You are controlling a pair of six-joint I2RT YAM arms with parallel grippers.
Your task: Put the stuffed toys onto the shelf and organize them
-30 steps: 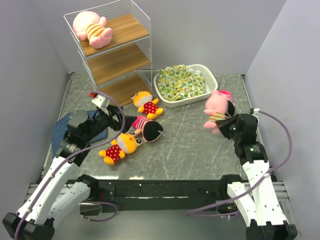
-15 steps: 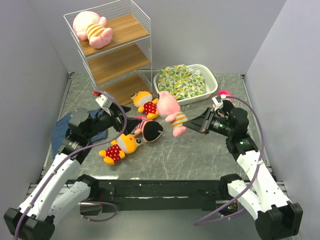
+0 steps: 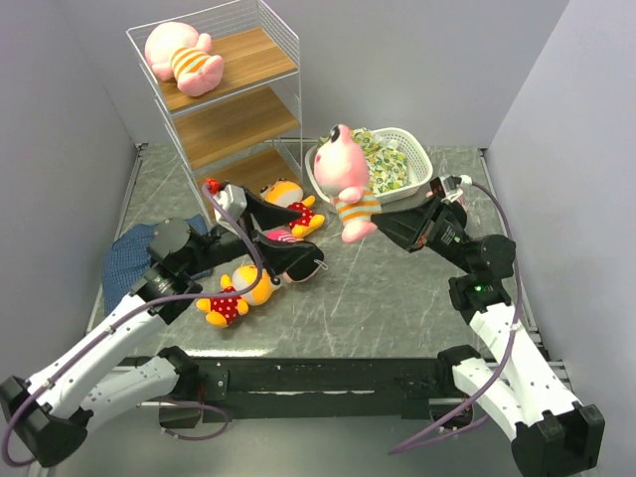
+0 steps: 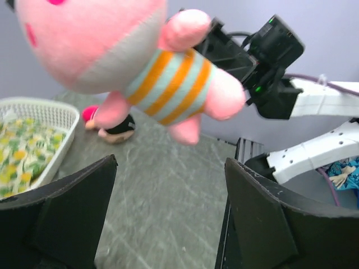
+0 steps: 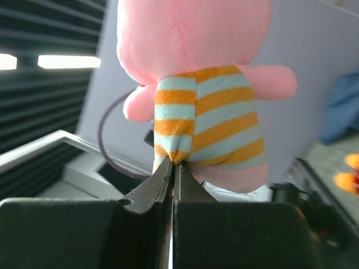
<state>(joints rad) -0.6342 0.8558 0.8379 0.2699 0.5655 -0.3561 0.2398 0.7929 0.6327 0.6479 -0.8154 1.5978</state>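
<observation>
**Pig held aloft by its shirt hem, short of the shelf**

Fabric is all the right gripper [image 5: 173, 162] has: its jaws are pressed together on a fold at the hem of the striped shirt, so the pink pig [image 3: 345, 179] stands head-up above the fingers. It is held high off the table, to the right of the shelf [image 3: 248, 119] and about level with its lower boards. That height probably serves to clear the white basket [image 3: 417, 149] and the toys lying in front of the shelf.

The left gripper [image 4: 168, 224] is spread wide and empty, in front of the shelf's bottom board and tilted up towards the pig. Since the shelf stands on the left arm's side, this looks like a handover being set up.

Another pig [image 3: 182, 57] already lies on the shelf's top board, so the same tier would pair them. Two orange animals [image 3: 293, 206] [image 3: 234, 296] and a dark-haired doll [image 3: 293, 258] wait on the table before the shelf. A second doll [image 4: 112, 120] lies farther right.
</observation>
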